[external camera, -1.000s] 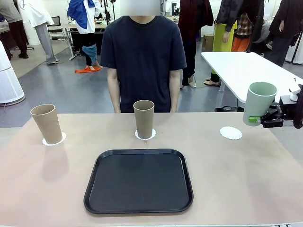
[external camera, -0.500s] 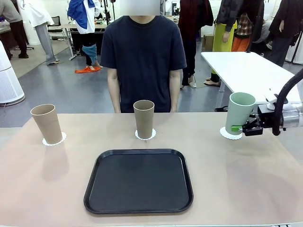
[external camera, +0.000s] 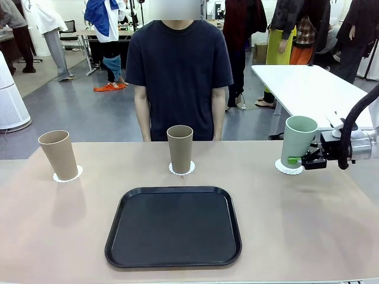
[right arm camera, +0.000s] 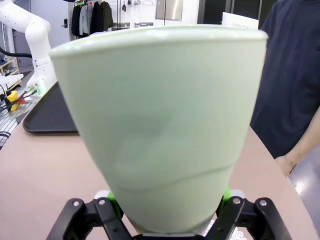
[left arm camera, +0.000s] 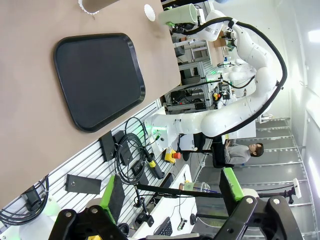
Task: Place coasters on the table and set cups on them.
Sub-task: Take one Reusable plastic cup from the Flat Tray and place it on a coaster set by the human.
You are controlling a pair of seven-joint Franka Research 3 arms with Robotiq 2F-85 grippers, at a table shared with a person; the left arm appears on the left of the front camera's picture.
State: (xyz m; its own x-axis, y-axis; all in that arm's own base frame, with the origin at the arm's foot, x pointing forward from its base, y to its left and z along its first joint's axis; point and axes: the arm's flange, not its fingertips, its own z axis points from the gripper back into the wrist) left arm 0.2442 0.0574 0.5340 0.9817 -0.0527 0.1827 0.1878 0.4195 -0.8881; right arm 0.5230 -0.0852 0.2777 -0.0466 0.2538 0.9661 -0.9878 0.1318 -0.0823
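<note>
Beneath the mint cup [external camera: 297, 141], its coaster [external camera: 286, 168] lies half hidden.

The mint green cup [right arm camera: 160, 130] in my right gripper [external camera: 303, 160] looks like matt plastic, smooth, with a soft sheen along its rim. The two tan cups [external camera: 58, 154] [external camera: 180, 148] share that dull, smooth finish. The coasters [external camera: 286, 168] read as thin white paper with lacy edges. The table [external camera: 308, 225] is a matt beige top. The black tray [external camera: 173, 226] seems plastic, finely textured, its rim slightly glossy. My pads [left arm camera: 112, 192] look like green rubber.
</note>
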